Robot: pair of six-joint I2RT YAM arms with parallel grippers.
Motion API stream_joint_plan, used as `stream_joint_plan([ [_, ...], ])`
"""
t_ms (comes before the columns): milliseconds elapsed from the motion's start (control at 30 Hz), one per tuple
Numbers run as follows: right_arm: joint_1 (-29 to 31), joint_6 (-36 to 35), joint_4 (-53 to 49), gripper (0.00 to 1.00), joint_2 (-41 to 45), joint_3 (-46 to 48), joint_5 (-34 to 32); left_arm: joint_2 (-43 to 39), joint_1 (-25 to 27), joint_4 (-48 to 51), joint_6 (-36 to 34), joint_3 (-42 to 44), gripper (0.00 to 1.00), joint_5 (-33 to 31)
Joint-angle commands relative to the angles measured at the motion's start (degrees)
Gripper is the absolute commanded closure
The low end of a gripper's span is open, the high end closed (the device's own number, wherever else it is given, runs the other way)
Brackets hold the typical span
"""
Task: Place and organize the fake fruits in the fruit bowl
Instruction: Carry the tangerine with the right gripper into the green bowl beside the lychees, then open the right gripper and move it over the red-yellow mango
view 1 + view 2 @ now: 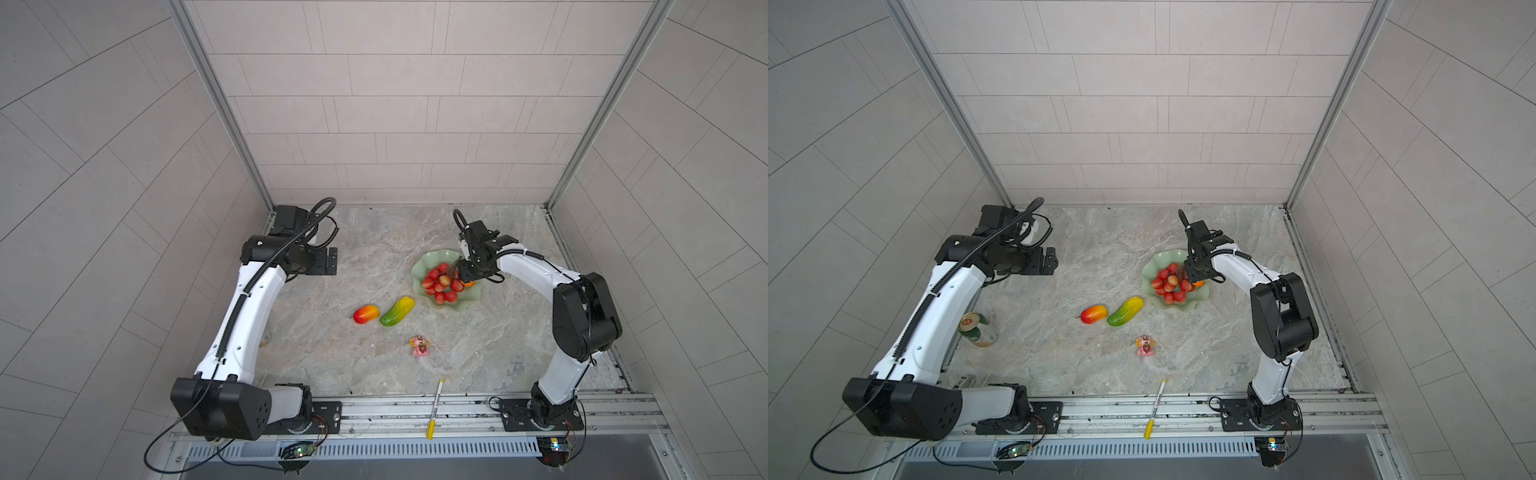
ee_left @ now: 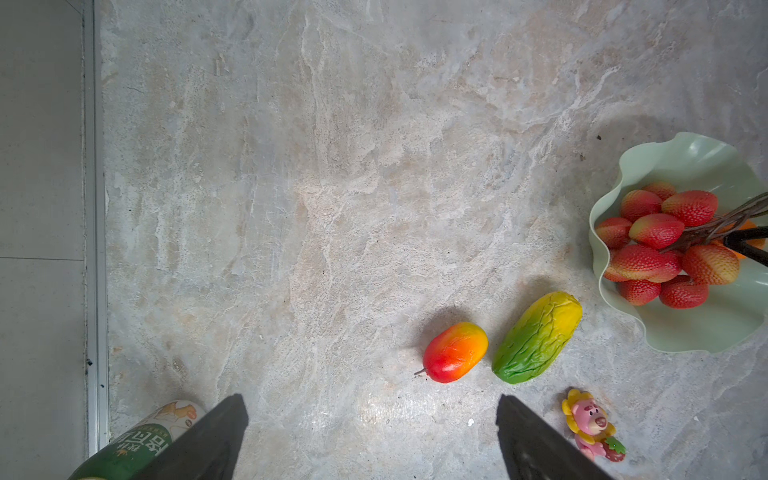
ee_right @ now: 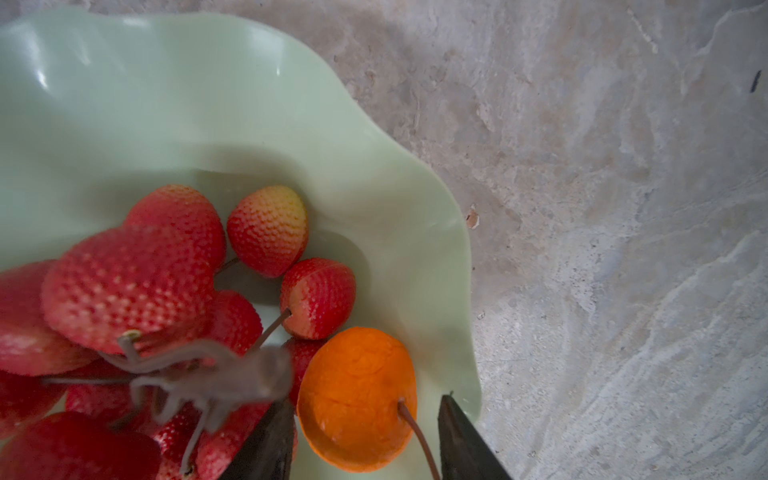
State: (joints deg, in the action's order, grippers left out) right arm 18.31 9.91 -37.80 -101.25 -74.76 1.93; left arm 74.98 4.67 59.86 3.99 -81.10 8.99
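A worktop walled on three sides is left bare at its back centre. A green can by the left arm is caught in a top view. The jaws of the left gripper are spread, empty. The lychee bunch is set in the fruit bowl; the green-to-yellow fruit and mango are laid outside. From the right wrist the orange is shown in the bowl, between the released jaws of the right gripper.

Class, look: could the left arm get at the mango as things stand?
Probably yes. The mango lies near the open left gripper, with only bare table between them.
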Motion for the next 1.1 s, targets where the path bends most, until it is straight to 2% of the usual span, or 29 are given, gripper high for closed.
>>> stream_joint_plan([
  [0,-0.1,-0.6,-2.0,0.49,0.9,-0.9,-0.3,-0.1,0.2,0.0,-0.5,-0.9,0.0,0.0],
  [200,0.0,-1.2,-4.6,0.49,3.7,-2.4,-1.2,0.0,0.3,0.0,-0.5,-0.7,0.0,0.0],
  [300,0.0,-1.9,-6.6,0.45,6.3,-3.4,-2.4,0.0,0.3,0.0,-0.5,-0.8,0.0,0.1],
  [333,-0.1,-2.1,-7.2,0.42,7.2,-3.8,-2.7,0.0,0.3,-0.1,-0.5,-0.8,0.0,0.2],
  [467,0.0,-3.0,-9.4,0.19,10.0,-5.4,-2.9,0.1,0.3,-0.2,-0.5,-0.8,0.0,0.3],
  [633,2.3,-4.6,-10.0,0.01,12.4,-6.7,0.5,-0.1,0.3,-0.2,-0.5,-0.6,0.0,0.2],
  [733,5.5,-5.0,-8.8,0.01,13.0,-7.4,5.0,-0.1,0.3,-0.2,-0.5,-0.6,0.0,0.2],
  [833,10.7,-6.1,-8.3,0.0,12.2,-9.0,6.6,-0.2,0.2,-0.3,-0.5,-0.5,0.0,0.2],
  [967,17.6,-11.9,-7.6,0.0,9.5,-10.9,8.4,-0.4,0.3,-0.4,-0.5,-0.2,0.0,0.1],
  [1067,20.0,-15.6,-6.9,0.0,6.0,-12.0,11.1,-0.7,0.3,-0.5,-0.6,0.0,0.0,-0.3],
])
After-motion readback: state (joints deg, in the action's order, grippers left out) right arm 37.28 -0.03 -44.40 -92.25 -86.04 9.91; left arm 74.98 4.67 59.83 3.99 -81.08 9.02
